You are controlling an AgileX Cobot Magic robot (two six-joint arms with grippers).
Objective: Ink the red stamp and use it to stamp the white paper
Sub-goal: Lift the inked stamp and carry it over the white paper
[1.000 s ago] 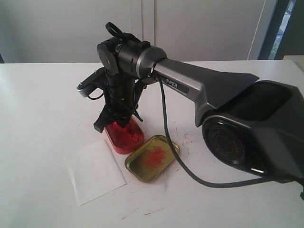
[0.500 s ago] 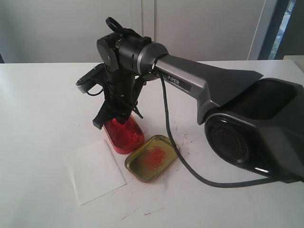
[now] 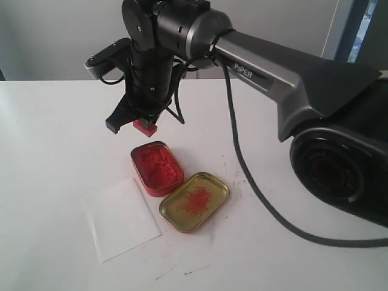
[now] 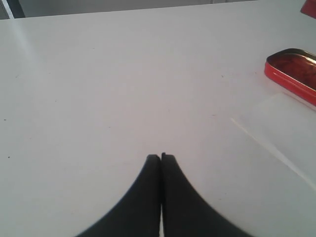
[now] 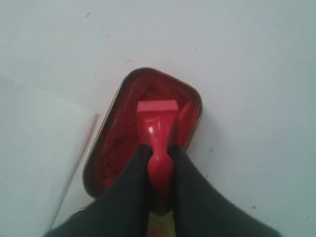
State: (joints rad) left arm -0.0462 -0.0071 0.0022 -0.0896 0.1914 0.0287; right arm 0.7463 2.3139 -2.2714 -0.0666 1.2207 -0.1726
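Lying nearest in the exterior view, the white paper [image 3: 121, 219] is resting flat on the table [image 3: 54, 121], with the gold lid [image 3: 194, 209] just beside it and the red ink tin [image 3: 157, 168] just behind both. Beyond them, the red stamp [image 3: 145, 127] is hanging clear above the tin's far end, square face pointing down, and the right gripper [image 5: 159, 155] is pinching its knob, jaws drawn narrow around it. The step in hand is probably carrying the stamp to the paper. That is calling for level travel toward the sheet, then a straight press with no sliding, so the print is not smearing. The right arm is reaching in from the right, its wrist bending steeply so the gripper is pointing almost straight down. The left gripper [image 4: 161, 158] is hovering over bare table away from the paper, fingers pressed together and holding nothing.
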